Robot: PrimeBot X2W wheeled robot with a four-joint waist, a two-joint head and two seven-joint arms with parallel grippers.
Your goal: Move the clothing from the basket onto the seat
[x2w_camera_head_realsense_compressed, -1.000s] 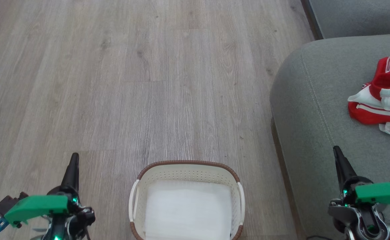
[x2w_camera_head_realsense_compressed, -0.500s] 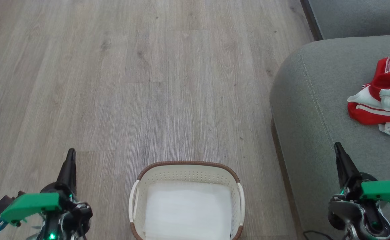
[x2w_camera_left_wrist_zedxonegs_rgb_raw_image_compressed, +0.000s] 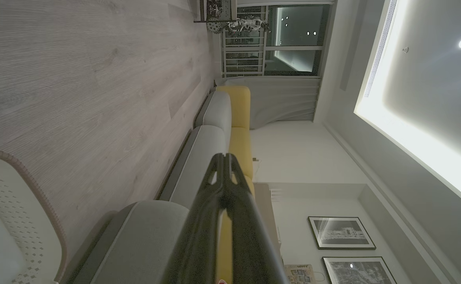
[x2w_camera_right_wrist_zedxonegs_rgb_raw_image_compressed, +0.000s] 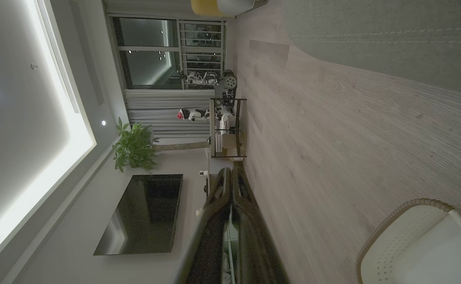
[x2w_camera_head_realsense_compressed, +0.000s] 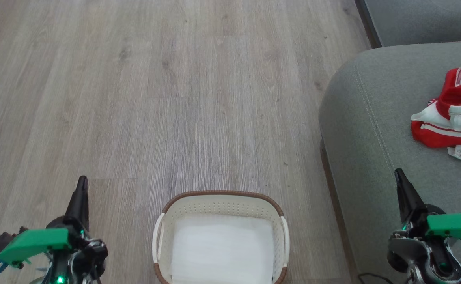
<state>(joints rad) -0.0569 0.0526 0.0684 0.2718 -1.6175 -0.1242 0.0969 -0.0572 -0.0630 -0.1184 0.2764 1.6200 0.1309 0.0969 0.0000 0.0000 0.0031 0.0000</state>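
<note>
A: Two grippers, condition?
B: Left gripper (x2w_camera_head_realsense_compressed: 82,180): fingers pressed together, over the floor (x2w_camera_head_realsense_compressed: 175,98), left of the basket (x2w_camera_head_realsense_compressed: 222,195). Right gripper (x2w_camera_head_realsense_compressed: 398,173): fingers pressed together, near the floor-side edge of the seat (x2w_camera_head_realsense_compressed: 372,130).
A: Clothing?
B: One red bundle (x2w_camera_head_realsense_compressed: 457,114), white stripes, label tag showing, lying on the seat, well in from its rounded corner. Basket stands on the floor beside the seat, white bottom showing.
</note>
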